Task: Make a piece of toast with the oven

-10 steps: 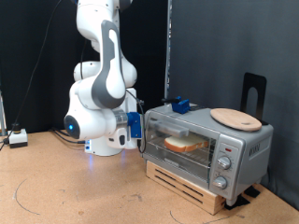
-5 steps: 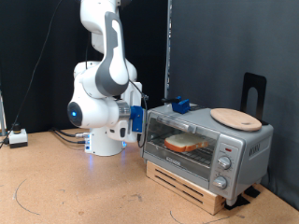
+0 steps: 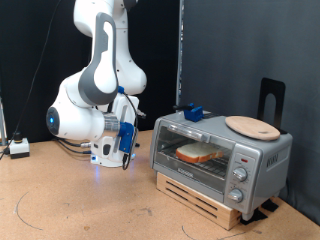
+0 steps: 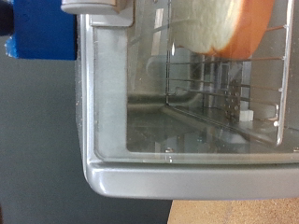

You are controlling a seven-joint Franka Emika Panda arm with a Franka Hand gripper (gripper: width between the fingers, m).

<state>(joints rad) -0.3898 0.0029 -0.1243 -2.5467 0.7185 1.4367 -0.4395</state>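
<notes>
The pale cream slice of toast with its golden-orange crust (image 3: 199, 153) lies flat on the wire rack (image 4: 245, 77) inside the boxy silver-grey toaster oven (image 3: 222, 156), and the oven's glass door (image 3: 190, 152) is shut in front of it. Through the wrist view the same slice (image 4: 224, 23) shows behind the glass, resting on the thin rack bars, with the door's silver frame running along the pane. Two round knobs (image 3: 239, 178) sit in a column on the oven's front panel, at the end nearest the exterior view's right, under a small red label (image 3: 245, 157). On the oven's roof lies a round tan wooden board (image 3: 252, 126), and towards the roof's far end there is a small blue block (image 3: 192, 112). The oven stands on a low slatted wooden stand (image 3: 201, 197), which rests on the brown tabletop (image 3: 80, 205). Behind the oven a black upright bracket (image 3: 271, 101) rises against the dark backdrop.

Off the oven's door side, towards the exterior view's left, the white robot arm (image 3: 98, 60) is folded low, and its gripper with blue fittings (image 3: 124, 141) hangs apart from the oven, touching nothing. Nothing is between its fingers; how far they are spread I cannot tell from either view. Further out from the oven, at the table's edge on the exterior view's left, sits a small white box with cables (image 3: 18, 147).
</notes>
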